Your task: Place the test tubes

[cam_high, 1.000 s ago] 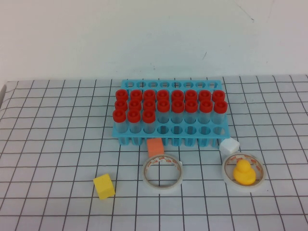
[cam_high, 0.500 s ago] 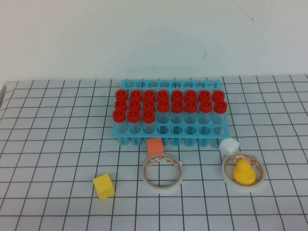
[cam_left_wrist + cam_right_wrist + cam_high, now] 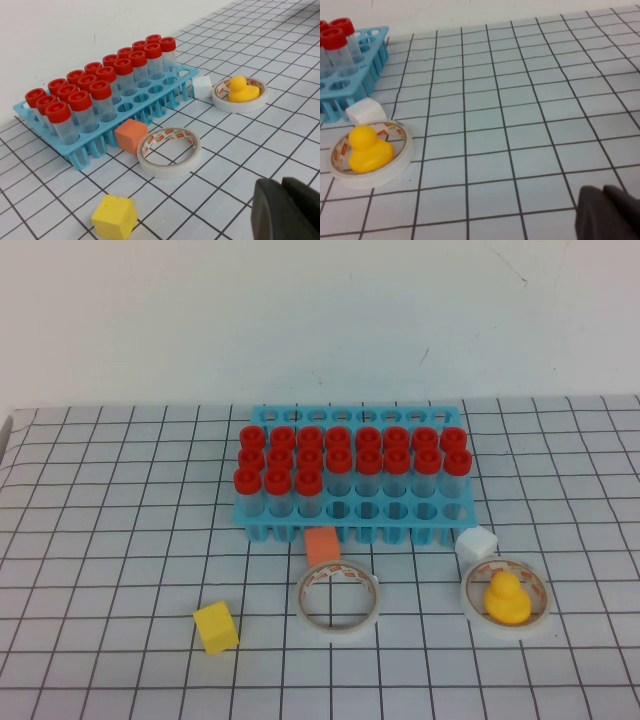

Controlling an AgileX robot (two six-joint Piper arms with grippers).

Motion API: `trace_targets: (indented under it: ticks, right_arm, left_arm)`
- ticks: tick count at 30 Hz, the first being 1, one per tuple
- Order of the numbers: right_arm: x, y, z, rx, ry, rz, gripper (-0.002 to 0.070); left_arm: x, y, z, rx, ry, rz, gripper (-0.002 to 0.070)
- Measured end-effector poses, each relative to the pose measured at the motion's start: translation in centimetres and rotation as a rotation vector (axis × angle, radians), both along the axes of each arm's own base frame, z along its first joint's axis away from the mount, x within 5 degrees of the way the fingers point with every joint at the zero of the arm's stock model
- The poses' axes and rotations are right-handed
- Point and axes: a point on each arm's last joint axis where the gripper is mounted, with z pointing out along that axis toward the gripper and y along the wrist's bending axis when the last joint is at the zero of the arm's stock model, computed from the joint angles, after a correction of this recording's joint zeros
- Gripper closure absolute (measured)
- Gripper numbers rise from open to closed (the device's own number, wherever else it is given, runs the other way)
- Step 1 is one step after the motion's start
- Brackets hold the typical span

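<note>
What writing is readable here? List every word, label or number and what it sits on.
On the empty white tape roll beside the orange cube: red print inside, too blurred to read.
On the white tape roll around the yellow duck: same red print, unreadable.
On the blue plastic rack and red-capped test tubes: none.
On the left gripper and right gripper, shut over the gridded table: none.

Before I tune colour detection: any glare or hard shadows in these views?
High view: soft light, only faint shadows under the blue test tube rack and yellow cube. Left wrist view: no glare on the tape roll; the shut left gripper is a dark mass in the foreground. Right wrist view: no glare on the rubber duck; the shut right gripper likewise dark in the foreground.
</note>
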Motion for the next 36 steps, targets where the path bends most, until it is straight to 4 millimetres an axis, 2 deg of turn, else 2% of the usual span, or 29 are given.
trace_targets:
  ticks: [12, 17, 21, 28, 36]
  right_arm:
    - [0.0, 0.0, 0.0, 0.000, 0.002, 0.000, 0.0678]
    - [0.0, 0.0, 0.0, 0.000, 0.004, -0.001, 0.0678]
    - [0.0, 0.0, 0.0, 0.000, 0.004, -0.001, 0.0678]
    - [0.0, 0.0, 0.0, 0.000, 0.004, -0.001, 0.0678]
    - [0.0, 0.0, 0.0, 0.000, 0.004, -0.001, 0.0678]
  left_arm:
    - [0.0, 0.0, 0.0, 0.000, 0.000, 0.000, 0.0676]
    - [0.2, 0.0, -0.8, 0.012, 0.014, 0.021, 0.0676]
    - [0.6, 0.5, -1.9, -0.009, 0.031, 0.141, 0.0676]
    - [1.7, 2.2, -3.6, -0.047, -0.003, 0.476, 0.0677]
    - [1.6, 3.8, -3.8, -0.114, -0.064, 0.745, 0.0676]
